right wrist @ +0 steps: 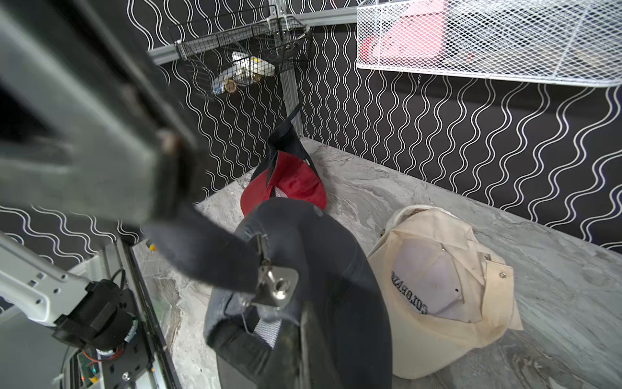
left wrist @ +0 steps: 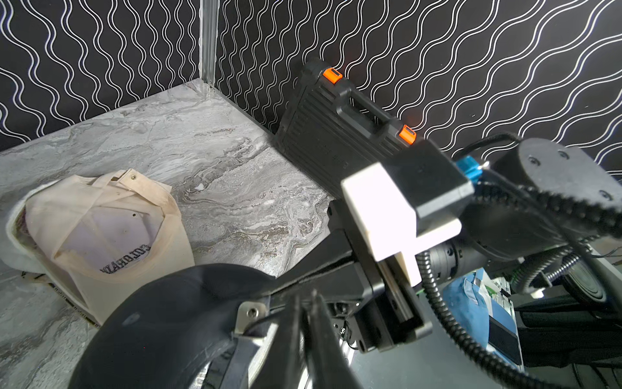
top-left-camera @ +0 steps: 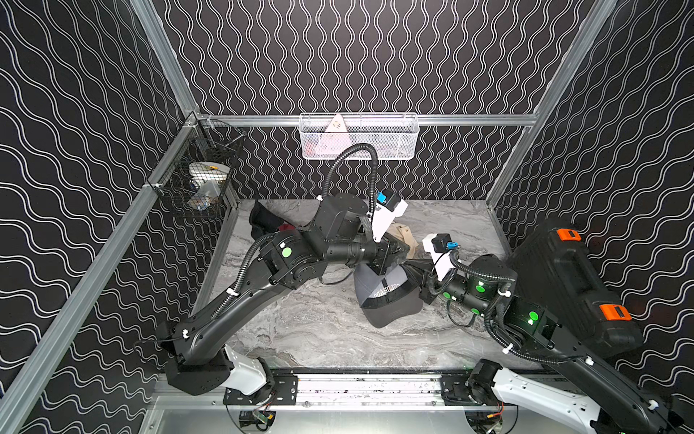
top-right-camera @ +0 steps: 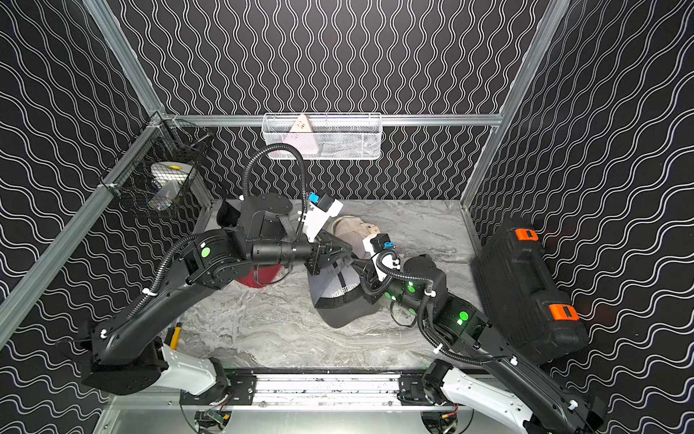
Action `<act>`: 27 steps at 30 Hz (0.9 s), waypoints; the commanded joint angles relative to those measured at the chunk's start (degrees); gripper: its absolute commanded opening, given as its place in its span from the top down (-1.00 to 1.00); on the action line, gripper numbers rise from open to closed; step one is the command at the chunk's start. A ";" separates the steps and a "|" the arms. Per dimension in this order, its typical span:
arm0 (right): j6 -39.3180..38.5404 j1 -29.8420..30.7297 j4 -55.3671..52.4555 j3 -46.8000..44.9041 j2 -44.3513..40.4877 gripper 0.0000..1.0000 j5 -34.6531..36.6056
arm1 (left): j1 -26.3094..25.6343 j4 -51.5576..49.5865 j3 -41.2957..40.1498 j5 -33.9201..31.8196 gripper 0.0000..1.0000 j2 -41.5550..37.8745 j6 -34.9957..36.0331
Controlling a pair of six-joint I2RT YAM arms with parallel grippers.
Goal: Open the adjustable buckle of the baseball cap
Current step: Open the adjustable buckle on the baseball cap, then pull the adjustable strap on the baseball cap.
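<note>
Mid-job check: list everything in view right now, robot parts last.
grey cap: one, grey with dark brim, table centre
buckle: one, silver, on grey cap's strap
cream cap: one, cream, behind grey cap, inside showing
red cap: one, red and navy, back left
tool case: one, black with orange latches, against right wall
mesh basket: one, white, back wall
wire basket: one, black, left wall
table: one, grey marble, under everything
left gripper: one, black, at the strap, grip unclear
right gripper: one, black, shut on grey cap

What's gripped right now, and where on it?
Right gripper is shut on the dark cap's strap beside its metal buckle; left gripper, jaws slightly apart, holds nothing visible.
</note>
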 commanded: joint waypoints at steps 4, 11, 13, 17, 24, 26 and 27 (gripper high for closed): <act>6.34 -0.04 4.27 -0.80 -1.55 1.00 4.58 | 0.02 3.51 -2.69 -3.07 -0.05 -3.22 -0.06; 10.55 -0.04 4.54 -0.51 -2.54 1.00 7.93 | 0.00 3.91 -5.57 -4.26 -0.08 -6.03 1.29; 11.85 -0.04 5.02 -0.29 -3.28 1.00 8.88 | -0.07 4.50 -7.25 -2.65 0.06 -6.26 1.67; 13.89 -0.04 5.33 0.68 -3.80 1.00 8.26 | -0.97 4.28 -8.95 -2.07 0.11 -5.21 3.30; 16.57 -0.04 5.27 1.72 -3.22 1.00 4.98 | -1.91 6.49 -8.60 -4.44 0.24 -3.44 4.66; 17.18 -0.04 5.54 1.38 -3.26 1.00 4.19 | -1.99 6.38 -7.84 -4.83 0.23 -2.41 4.98; 17.40 -0.04 5.81 1.17 -3.17 1.00 3.80 | -2.00 6.43 -7.49 -5.08 0.23 -1.91 5.11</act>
